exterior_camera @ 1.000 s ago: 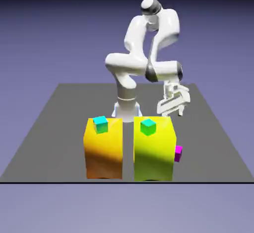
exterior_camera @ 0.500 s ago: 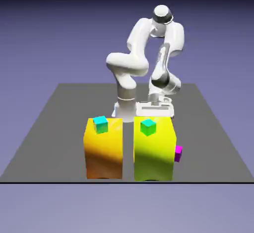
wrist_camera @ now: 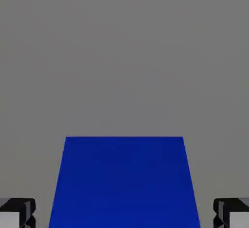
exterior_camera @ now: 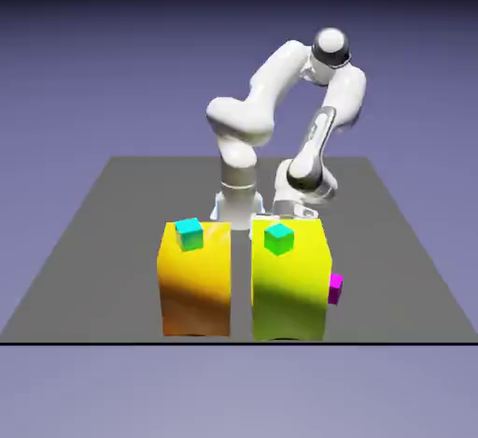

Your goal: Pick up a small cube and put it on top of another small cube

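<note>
- Pincer (wrist_camera: 124,213): open, wider than the blue cube (wrist_camera: 124,183), one fingertip off each side in the hand view. Grey shows between each tip and the cube, so no contact seen and nothing gripped.
- Blue cube: between the tips in the hand view, bottom middle, cut off by the frame's lower edge. Hidden in the exterior view.
- Heading: squared up to the pincer. Far edge runs level across the hand view, side edges spread evenly toward the bottom. No long axis that I can make out.
- Room: plain grey surface (wrist_camera: 124,57) beyond the far edge and along both sides of the cube, in the hand view.
- Arm (exterior_camera: 261,91): bent over, its hand end low behind the yellow-green block (exterior_camera: 289,287), which partly hides it. Can't tell whether they touch.
- Cyan cube (exterior_camera: 189,234): on top of the orange-yellow block (exterior_camera: 195,287), exterior view's left, turned slightly off the block's edges.
- Green cube (exterior_camera: 279,239): on top of the yellow-green block, one corner toward the camera.
- Gap between the two big blocks, narrow.
- Magenta cube (exterior_camera: 335,289): at the yellow-green block's side, exterior view's right, partly hidden by it.
</note>
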